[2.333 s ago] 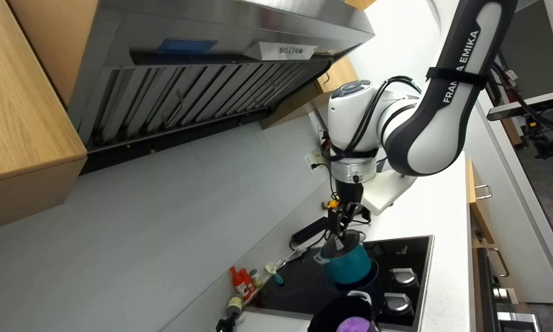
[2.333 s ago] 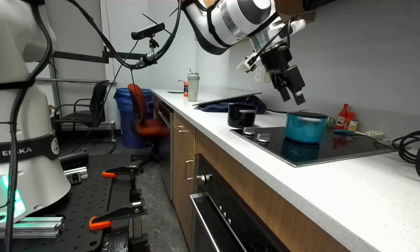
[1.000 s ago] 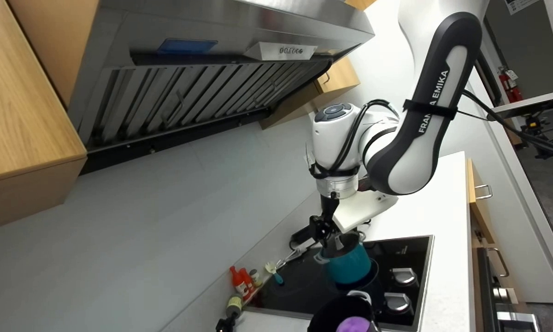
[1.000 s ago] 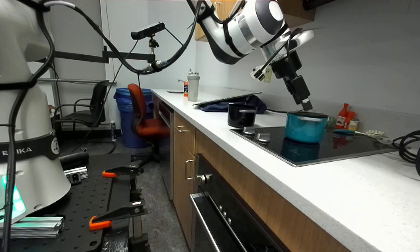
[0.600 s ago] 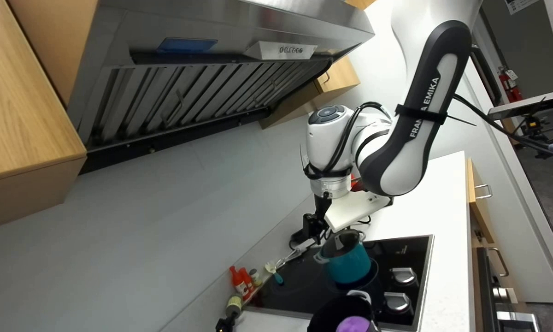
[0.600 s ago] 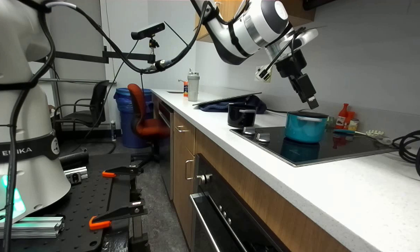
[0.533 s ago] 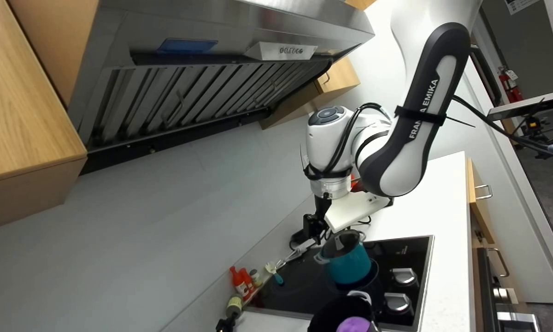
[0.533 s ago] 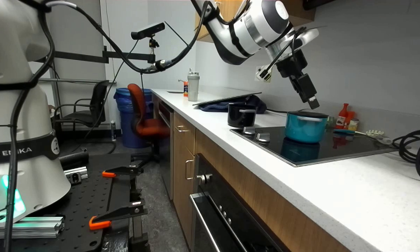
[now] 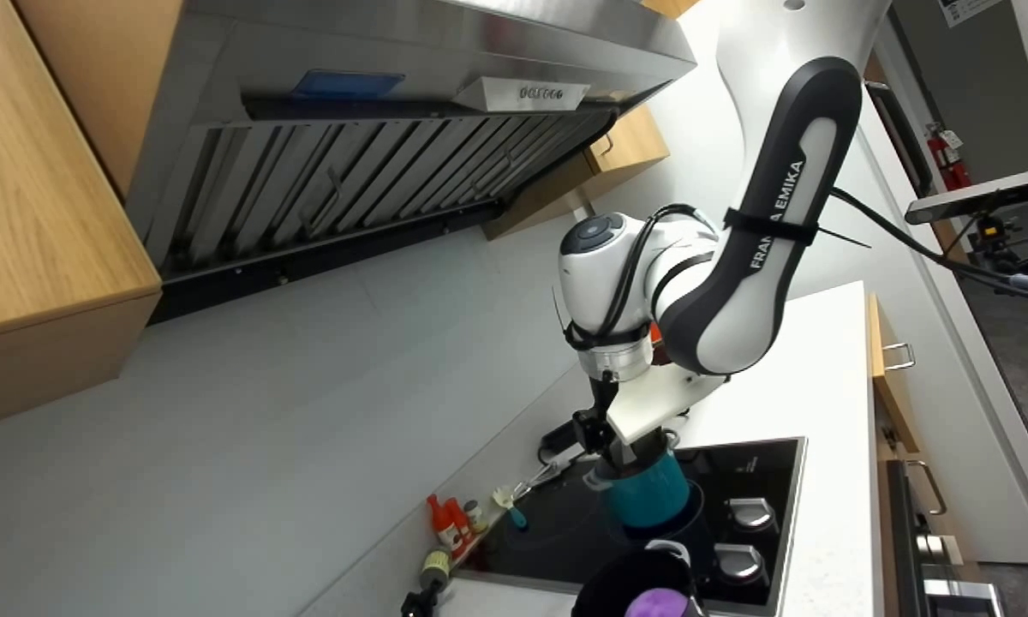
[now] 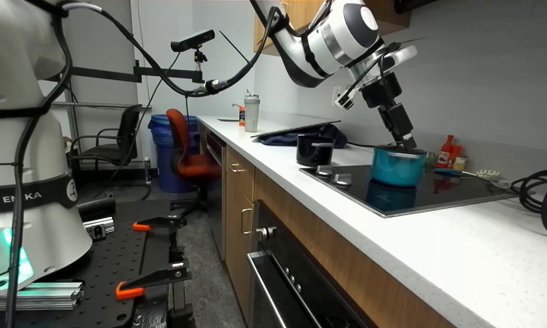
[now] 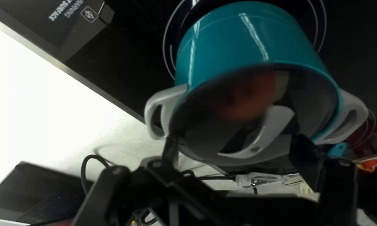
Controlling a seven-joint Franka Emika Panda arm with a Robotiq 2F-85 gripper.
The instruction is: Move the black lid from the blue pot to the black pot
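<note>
Blk lid (image 11: 251, 124) on blu pot (image 11: 232, 47) | claw (image 11: 234, 138) spread, over lid | blk pot (image 10: 313, 152) on cntr (image 10: 460, 255)

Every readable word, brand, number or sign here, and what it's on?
"FRAN…A EMIKA": arm; strap hides a letter.
"KA E…KA": base band; cable hides some.
"WARNING": cooktop.
"T SURFACE": cooktop; start out of frame.
Hazard symbol: cooktop, beside those words.
Too small or blurred: bottle label, hood buttons, white notice.
No readable numbers.
</note>
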